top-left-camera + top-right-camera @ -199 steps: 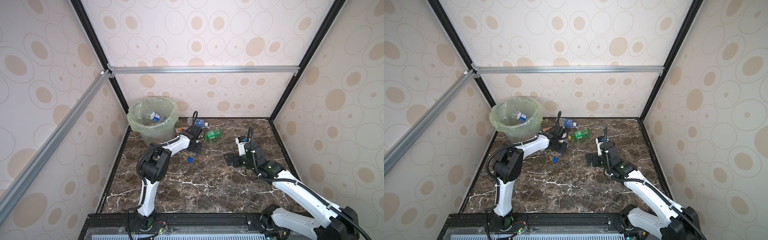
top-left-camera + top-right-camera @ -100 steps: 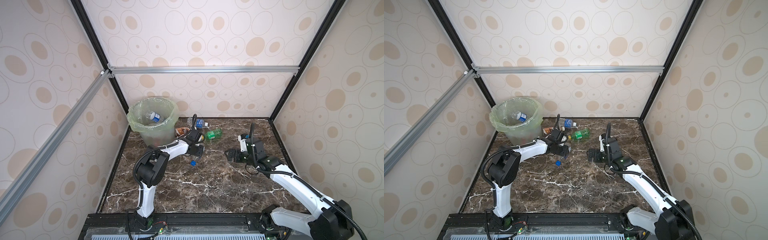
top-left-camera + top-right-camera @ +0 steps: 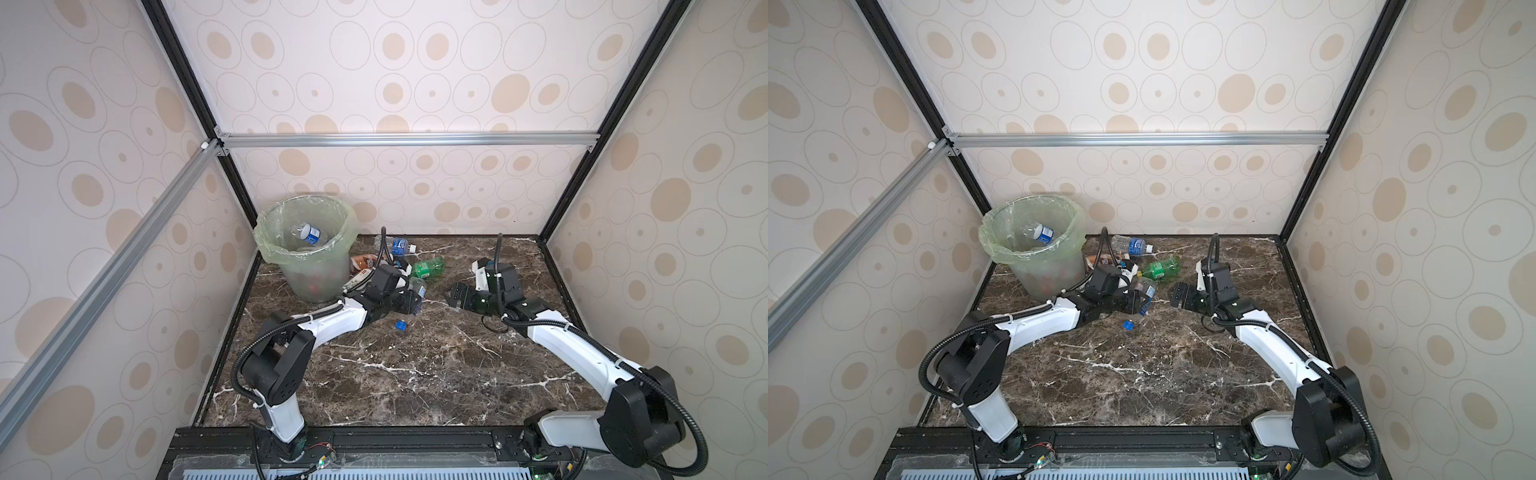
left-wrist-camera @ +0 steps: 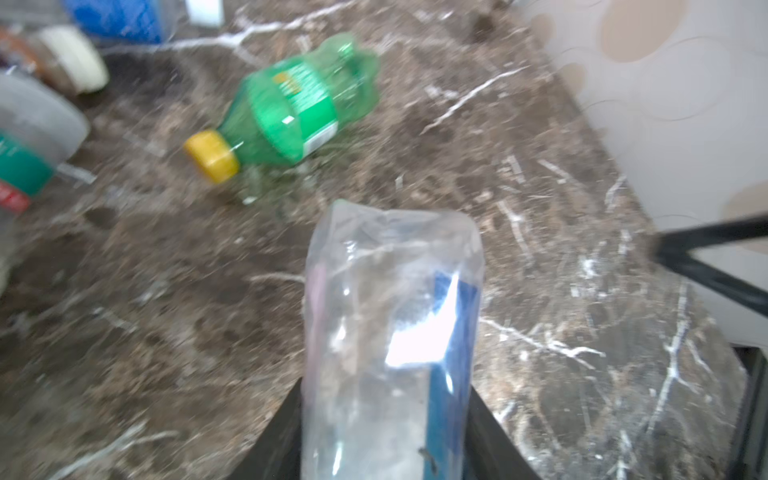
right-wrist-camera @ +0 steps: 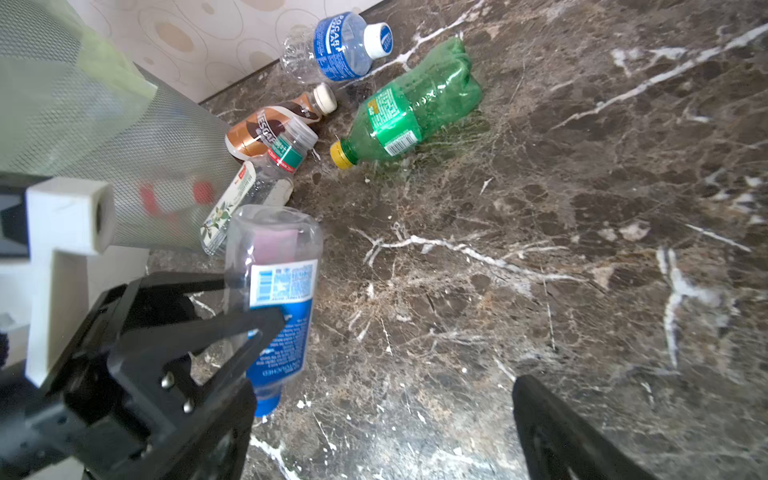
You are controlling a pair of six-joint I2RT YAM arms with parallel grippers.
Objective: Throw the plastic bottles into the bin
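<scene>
Left fingers (image 5: 232,328) clamping a crushed clear bottle (image 4: 390,332) with a blue label.
One finger is pressing on each side of the bottle's labelled middle, and its base end is sticking out past the fingertips, over the bench (image 3: 415,374). The bin (image 3: 316,274) is standing nearby in the back-left corner. A green bottle (image 3: 428,266) is lying just beyond. The right fingers (image 5: 557,432) are standing wide apart, close by.

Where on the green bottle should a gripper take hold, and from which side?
Probably across the labelled middle of the green bottle, from above, jaws spanning its width. It lies on its side with bare floor along both long sides; the label band looks round, the base end is crushed, the yellow-capped neck narrow.
</scene>
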